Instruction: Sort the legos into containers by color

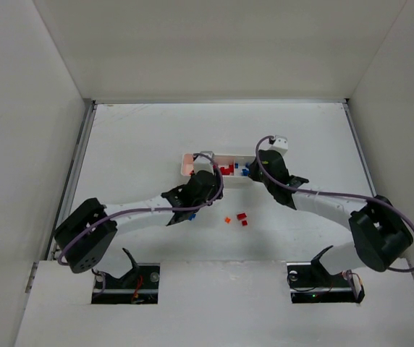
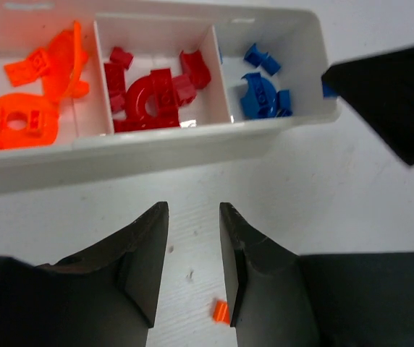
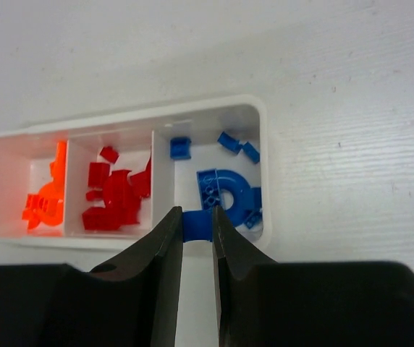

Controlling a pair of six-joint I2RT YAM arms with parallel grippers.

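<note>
The white tray (image 1: 185, 165) has three compartments: orange pieces (image 2: 33, 94) on the left, red pieces (image 2: 156, 90) in the middle, blue pieces (image 2: 265, 90) on the right. My right gripper (image 3: 197, 220) is shut on a small blue brick (image 3: 197, 225), held over the near edge of the blue compartment (image 3: 225, 191). My left gripper (image 2: 192, 217) is open, just in front of the tray, over the table. A tiny orange brick (image 2: 221, 311) lies on the table below its right finger. In the top view the left gripper (image 1: 203, 181) and the right gripper (image 1: 259, 168) both sit at the tray.
Loose on the table in front of the tray are a small orange brick (image 1: 227, 220) and two red bricks (image 1: 242, 219). A bit of blue (image 1: 191, 216) shows under the left arm. White walls enclose the table on three sides.
</note>
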